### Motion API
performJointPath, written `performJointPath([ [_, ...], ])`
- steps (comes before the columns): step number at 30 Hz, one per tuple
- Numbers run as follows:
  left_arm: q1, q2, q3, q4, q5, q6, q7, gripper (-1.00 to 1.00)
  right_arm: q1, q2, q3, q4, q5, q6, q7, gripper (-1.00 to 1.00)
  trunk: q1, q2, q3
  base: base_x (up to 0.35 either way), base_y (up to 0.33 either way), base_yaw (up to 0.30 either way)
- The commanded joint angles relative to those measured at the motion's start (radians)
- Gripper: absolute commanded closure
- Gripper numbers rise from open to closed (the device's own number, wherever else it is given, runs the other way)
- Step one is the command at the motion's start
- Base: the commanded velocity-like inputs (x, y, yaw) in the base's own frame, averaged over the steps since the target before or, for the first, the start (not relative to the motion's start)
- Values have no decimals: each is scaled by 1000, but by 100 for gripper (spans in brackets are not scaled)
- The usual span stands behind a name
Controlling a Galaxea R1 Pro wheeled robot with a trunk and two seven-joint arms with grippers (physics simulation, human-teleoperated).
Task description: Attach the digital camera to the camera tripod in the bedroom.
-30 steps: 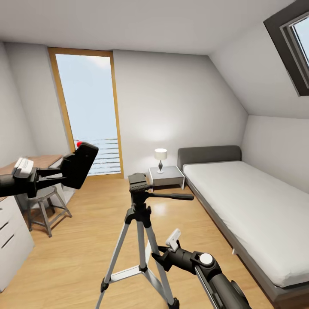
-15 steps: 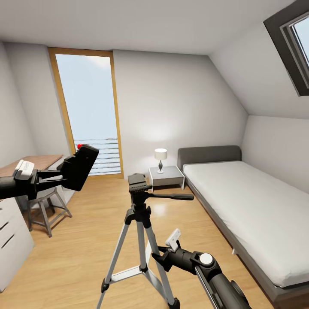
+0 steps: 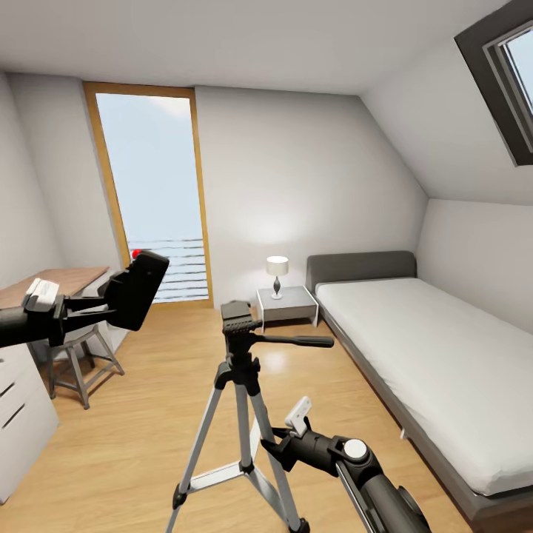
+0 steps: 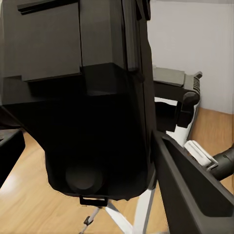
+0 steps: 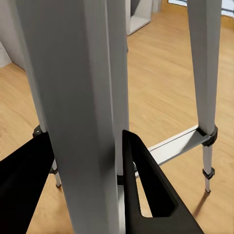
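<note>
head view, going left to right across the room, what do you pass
left gripper holding the digital camera → camera tripod → lamp on the nightstand → bed

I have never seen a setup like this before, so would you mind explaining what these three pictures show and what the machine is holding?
These are simulator renders from a two-armed wheeled robot in a bedroom. The large picture comes from a camera on its head, looking over both arms. The other two come from cameras near each gripper, looking along its fingers.

In the head view, the left gripper holds a digital camera up in the air, to the left of the camera tripod and not yet on its head. The left wrist view shows that dark camera body up close.

The right gripper sits low at one silver tripod leg. In the right wrist view its black fingers stand on either side of that leg, apparently steadying it.

Behind are a bed, a lamp, a stool and a desk.
</note>
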State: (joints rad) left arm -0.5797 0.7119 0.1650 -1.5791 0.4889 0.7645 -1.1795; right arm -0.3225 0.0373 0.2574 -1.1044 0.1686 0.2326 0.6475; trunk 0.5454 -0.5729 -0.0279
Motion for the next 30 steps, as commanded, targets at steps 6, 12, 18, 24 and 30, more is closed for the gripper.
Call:
performJointPath([
  [6,-6,-12,11,0,1,15,-5,100,3,1,1,-2,-3,6,5,100,0,-2,-2,0,0,0],
  [12,-35,-15,7,-1,1,28,-9,100,4,1,2,-3,-8,7,6,100,0,-2,-2,0,0,0],
  [18,-55,-14,4,-2,3,35,-12,100,5,1,13,-3,-8,7,5,100,0,-2,-2,0,0,0],
  [24,-96,-11,-43,-1,2,65,-14,100,5,1,19,-2,-8,7,4,100,0,-2,-2,0,0,0],
  [30,-185,-10,-147,-1,0,118,-14,100,5,1,20,-2,-8,7,2,100,0,-2,-2,0,0,0],
])
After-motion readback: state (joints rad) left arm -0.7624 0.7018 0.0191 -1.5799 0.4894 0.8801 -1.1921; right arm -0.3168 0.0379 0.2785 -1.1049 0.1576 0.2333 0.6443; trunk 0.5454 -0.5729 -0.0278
